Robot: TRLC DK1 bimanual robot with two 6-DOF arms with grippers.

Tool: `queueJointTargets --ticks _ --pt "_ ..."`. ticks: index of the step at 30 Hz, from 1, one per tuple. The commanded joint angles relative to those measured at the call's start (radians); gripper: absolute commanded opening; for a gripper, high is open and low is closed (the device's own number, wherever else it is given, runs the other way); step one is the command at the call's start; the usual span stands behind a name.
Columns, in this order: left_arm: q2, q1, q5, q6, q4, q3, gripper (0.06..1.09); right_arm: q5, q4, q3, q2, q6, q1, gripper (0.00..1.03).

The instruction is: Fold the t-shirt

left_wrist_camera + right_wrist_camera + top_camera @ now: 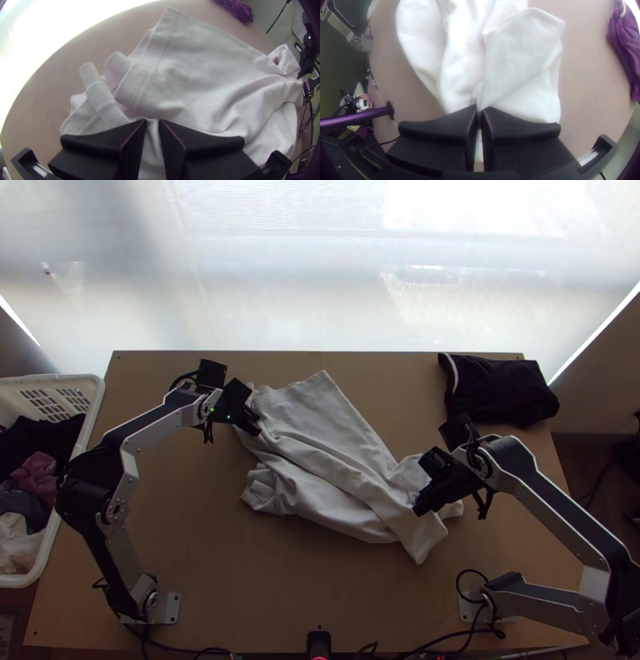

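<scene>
The left end effector was narrow, a ridge of white cloth between its fingers, and seemed to be holding it. The right end effector was narrower yet, with creases running into its tips, so it too appeared to have a pinch. The t-shirt lay directly under and between the two, rumpled and partly doubled over on the bench, its long creases slanting from one to the other. Which part each held, I could not tell.

Just beyond the left end effector, layered edges stuck out unevenly, one with a stitched hem. Past the right end effector, on the side nearer the arms' bases, a loose corner trailed.

The cloth looked light, soft and limp, with enough body to keep rounded creases; it would likely drape rather than slip. A grip on a single layer might leave the one below behind, so both layers near a hem or corner were the better hold, drawn gently apart before folding. The fold looked far from finished.

Farther from the right end effector, toward the far edge, rested a dark garment. Well away from the left end effector, outside its arm, stood a white basket of clothes.
</scene>
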Motion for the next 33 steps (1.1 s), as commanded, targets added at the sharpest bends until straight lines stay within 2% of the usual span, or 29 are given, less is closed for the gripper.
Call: queueJointTargets --ticks 1,6,15,28,33 --pt "0.056 0.033 -0.004 -0.021 -0.077 0.016 0.31 0.000 0.000 0.014 0.003 -0.002 0.000 0.03" --pt "0.027 0.050 -0.008 -0.007 -0.216 0.004 0.30 0.000 0.000 0.022 -0.003 -0.008 -0.007 0.03" --pt "-0.138 0.066 -0.050 0.034 -0.238 -0.193 0.29 0.000 0.000 0.045 0.005 -0.021 -0.007 0.03" --pt "-0.521 0.047 -0.053 0.094 -0.457 -0.483 0.29 -0.008 -0.002 0.031 0.010 -0.039 -0.008 0.03" --pt "-0.619 0.043 -0.060 0.105 -0.480 -0.595 0.29 -0.009 -0.002 0.023 0.017 -0.045 -0.008 0.03"
